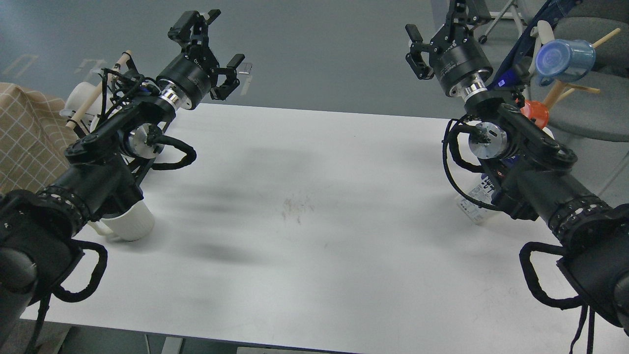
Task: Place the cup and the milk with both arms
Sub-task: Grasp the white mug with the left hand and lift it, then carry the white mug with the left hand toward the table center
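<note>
The cup (pixel 130 224), a white ribbed mug, stands on the white table (pixel 314 236) near its left edge, its top hidden under my left arm. The milk (pixel 474 198) stands at the right edge, mostly hidden behind my right arm; only its lower white part with dark print shows. My left gripper (pixel 223 39) is open and empty, raised above the table's far left corner, well beyond the mug. My right gripper (pixel 435 22) is open and empty, raised past the far right edge, above and beyond the carton.
A blue plastic cup (pixel 565 59) and an orange cup (pixel 536 112) hang on a wooden peg rack at the far right. A grey chair (pixel 589 123) is behind it. A white object on a wooden peg (pixel 78 98) and a checked cloth (pixel 24 132) are at the left.
</note>
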`<action>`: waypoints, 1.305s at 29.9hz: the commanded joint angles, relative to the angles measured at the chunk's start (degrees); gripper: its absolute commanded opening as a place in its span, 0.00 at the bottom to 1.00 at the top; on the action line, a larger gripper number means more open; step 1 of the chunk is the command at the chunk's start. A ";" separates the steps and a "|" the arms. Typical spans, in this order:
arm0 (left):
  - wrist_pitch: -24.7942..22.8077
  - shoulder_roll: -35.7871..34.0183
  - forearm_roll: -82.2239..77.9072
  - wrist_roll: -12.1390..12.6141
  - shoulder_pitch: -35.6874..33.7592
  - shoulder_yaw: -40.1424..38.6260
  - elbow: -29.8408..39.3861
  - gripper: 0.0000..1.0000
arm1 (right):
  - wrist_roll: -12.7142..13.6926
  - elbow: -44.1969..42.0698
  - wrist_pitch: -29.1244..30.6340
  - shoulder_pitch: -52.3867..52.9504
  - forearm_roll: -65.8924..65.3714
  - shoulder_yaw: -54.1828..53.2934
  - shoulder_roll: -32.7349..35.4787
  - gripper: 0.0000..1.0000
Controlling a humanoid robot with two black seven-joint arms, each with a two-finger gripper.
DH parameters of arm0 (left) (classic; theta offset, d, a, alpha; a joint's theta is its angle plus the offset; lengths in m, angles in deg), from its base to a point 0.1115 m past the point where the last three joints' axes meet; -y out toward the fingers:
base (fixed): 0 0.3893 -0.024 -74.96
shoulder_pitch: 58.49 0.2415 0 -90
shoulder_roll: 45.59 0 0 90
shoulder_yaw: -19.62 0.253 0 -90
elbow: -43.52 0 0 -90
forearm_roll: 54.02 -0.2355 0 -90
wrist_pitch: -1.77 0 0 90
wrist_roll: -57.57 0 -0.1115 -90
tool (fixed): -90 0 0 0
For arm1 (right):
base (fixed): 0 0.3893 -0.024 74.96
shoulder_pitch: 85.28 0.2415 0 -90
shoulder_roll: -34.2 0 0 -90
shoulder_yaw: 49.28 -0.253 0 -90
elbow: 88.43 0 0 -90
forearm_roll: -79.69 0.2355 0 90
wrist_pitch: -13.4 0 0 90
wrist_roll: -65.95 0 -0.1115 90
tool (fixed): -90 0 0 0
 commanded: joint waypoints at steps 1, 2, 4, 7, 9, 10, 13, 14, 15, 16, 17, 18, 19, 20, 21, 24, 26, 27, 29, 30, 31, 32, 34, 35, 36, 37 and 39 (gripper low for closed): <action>0.00 0.02 0.02 -0.03 0.00 -0.17 0.38 0.98 | 0.00 -0.08 -0.08 -0.01 0.03 -0.01 0.00 1.00; 0.00 0.02 0.02 -0.03 0.00 -0.17 0.38 0.98 | 0.00 -0.08 -0.08 -0.01 0.03 -0.01 0.00 1.00; 0.00 0.02 0.02 -0.03 0.00 -0.26 0.47 0.98 | 0.00 -0.52 -0.08 -0.01 0.03 -0.01 0.00 1.00; 0.00 0.02 0.02 -0.03 -0.09 -0.26 0.56 0.98 | 0.00 -0.52 0.00 0.08 0.03 -0.01 0.00 1.00; 0.00 0.02 0.02 -0.03 -0.17 -0.17 0.56 0.98 | 0.00 -0.52 -0.08 0.17 0.03 -0.01 0.00 1.00; 0.00 0.02 0.02 -0.03 -0.18 -0.17 0.56 0.98 | 0.00 -0.52 -0.08 0.34 0.03 -0.01 0.00 1.00; 0.00 0.11 -0.33 -0.03 -0.26 0.01 0.64 0.98 | 0.00 -0.52 -0.17 0.69 0.03 0.08 0.00 1.00; 0.00 -0.06 -0.51 -0.03 -0.35 0.01 1.08 0.98 | 0.00 -0.61 -0.17 0.78 0.03 0.00 0.00 1.00; 0.00 -0.15 -0.77 -0.03 -0.35 0.09 1.26 0.98 | 0.00 -0.52 -0.17 0.78 0.03 0.08 0.00 1.00; 0.00 -0.24 -0.95 -0.03 -0.35 0.09 1.43 0.98 | 0.00 -0.61 -0.17 0.78 0.03 0.00 0.00 1.00; 0.00 -0.42 -1.04 0.06 -0.35 0.27 1.87 0.98 | 0.00 -0.52 -0.26 0.78 0.03 -0.01 0.00 1.00; 0.00 -0.77 -1.13 0.15 -0.35 0.53 2.66 0.98 | 0.00 -0.61 -0.35 0.78 0.03 -0.01 0.00 1.00; 0.00 -1.03 -1.21 0.24 -0.35 0.53 3.10 0.98 | 0.00 -0.52 -0.35 0.78 0.03 0.08 0.00 1.00; 0.00 -1.64 -1.82 0.33 -0.35 0.53 3.89 0.98 | 0.00 -0.52 -0.43 0.78 0.03 0.08 0.00 1.00; 0.00 -2.17 -2.35 0.33 -0.35 0.53 4.51 0.98 | 0.00 -0.52 -0.44 0.69 0.03 0.08 0.00 1.00; 0.00 -4.54 -5.86 0.33 0.00 0.45 7.92 0.98 | 0.00 -0.52 -0.44 0.69 0.03 0.08 0.00 1.00; 0.00 -5.25 -7.10 0.33 0.09 0.53 9.34 0.98 | 0.00 -0.52 -0.44 0.69 0.03 0.00 0.00 1.00; 0.00 -5.43 -7.36 0.33 0.18 0.53 9.43 0.98 | 0.00 -0.52 -0.44 0.69 0.03 0.08 0.00 1.00; 0.00 -5.51 -7.37 0.33 0.18 0.53 9.43 0.98 | 0.00 -0.52 -0.44 0.69 0.03 0.08 0.00 1.00; 0.00 -5.95 -7.54 0.41 0.18 0.62 9.61 0.98 | 0.00 -0.52 -0.52 0.78 0.03 0.00 0.00 1.00; 0.00 -6.39 -7.80 0.41 0.18 0.71 9.61 0.98 | 0.00 -0.52 -0.52 0.78 0.03 0.08 0.00 1.00; 0.00 -7.61 -9.37 0.41 0.09 1.32 10.13 0.98 | 0.00 -0.52 -0.52 0.78 0.03 0.08 0.00 1.00; 0.00 -9.46 -12.01 0.41 0.18 2.02 11.97 0.98 | 0.00 -0.52 -0.52 0.78 0.03 0.08 0.00 1.00; 0.00 -11.65 -15.07 0.41 0.18 2.37 14.85 0.98 | 0.00 -0.52 -0.52 0.78 0.03 0.08 0.00 1.00; 0.00 -13.06 -16.58 0.41 0.26 2.47 16.54 0.98 | 0.00 -0.52 -0.52 0.78 0.03 0.08 0.00 1.00; 0.00 -16.21 -19.47 0.41 0.70 2.47 20.29 0.98 | 0.00 -0.52 -0.52 0.78 0.03 0.08 0.00 1.00; 0.00 -21.58 -23.79 0.41 1.93 2.47 26.73 0.98 | 0.00 -0.43 -0.52 0.69 0.03 0.08 0.00 1.00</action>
